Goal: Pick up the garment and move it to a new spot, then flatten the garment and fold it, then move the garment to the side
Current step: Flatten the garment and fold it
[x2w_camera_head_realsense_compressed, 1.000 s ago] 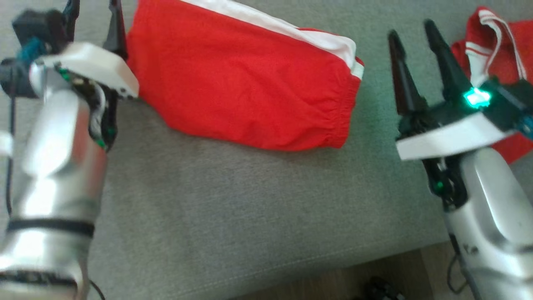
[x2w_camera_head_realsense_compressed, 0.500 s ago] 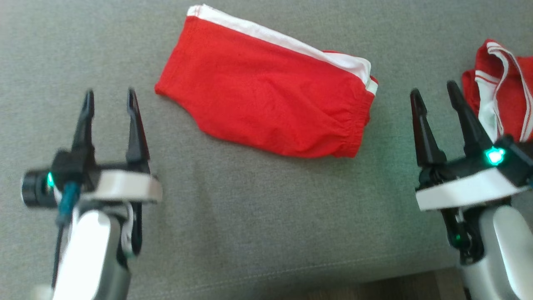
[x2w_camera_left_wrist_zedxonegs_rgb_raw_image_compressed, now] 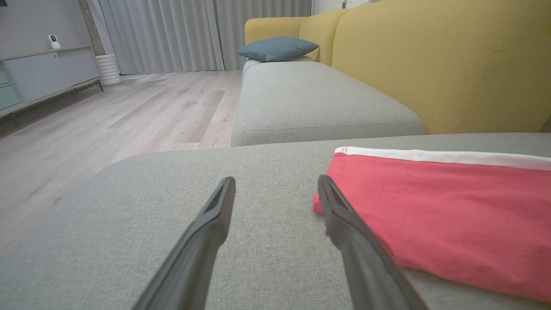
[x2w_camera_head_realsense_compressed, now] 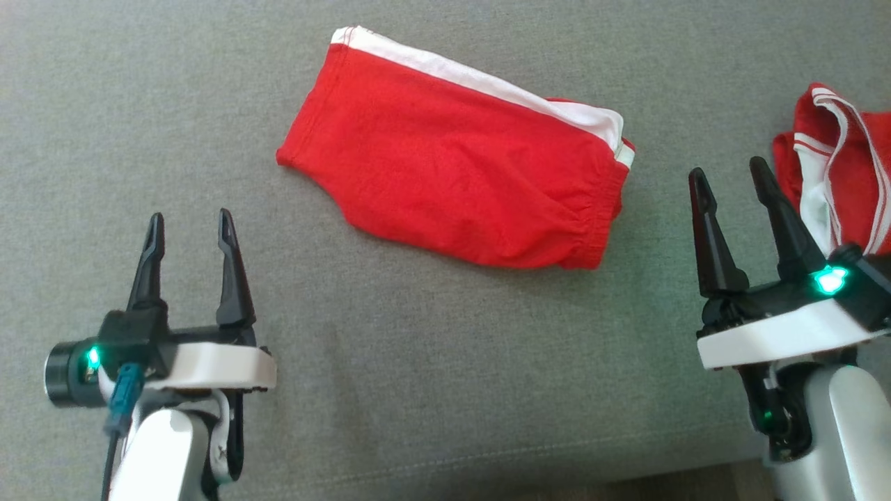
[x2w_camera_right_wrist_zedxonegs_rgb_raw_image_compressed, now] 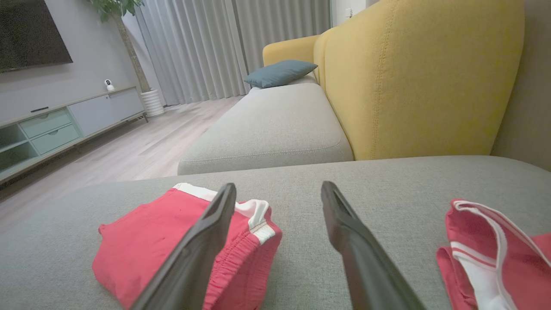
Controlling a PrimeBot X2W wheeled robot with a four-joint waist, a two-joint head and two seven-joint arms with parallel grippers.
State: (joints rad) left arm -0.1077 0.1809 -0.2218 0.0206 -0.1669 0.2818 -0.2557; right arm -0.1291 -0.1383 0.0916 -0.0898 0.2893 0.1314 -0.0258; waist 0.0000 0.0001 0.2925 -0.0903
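Left gripper (x2w_camera_head_realsense_compressed: 189, 216) and right gripper (x2w_camera_head_realsense_compressed: 727, 167) stand wide, empty; garment (x2w_camera_head_realsense_compressed: 452, 160) lies ahead between them; recommend pinching all layers at both ends.

I see folded red shorts (x2w_camera_head_realsense_compressed: 459, 163) lying flat on the grey cushion (x2w_camera_head_realsense_compressed: 418, 390), my left gripper (x2w_camera_head_realsense_compressed: 188, 224) and right gripper (x2w_camera_head_realsense_compressed: 728, 172) both spread, empty.

Head looks down; wrists low, level; all share red shorts (x2w_camera_head_realsense_compressed: 459, 174).
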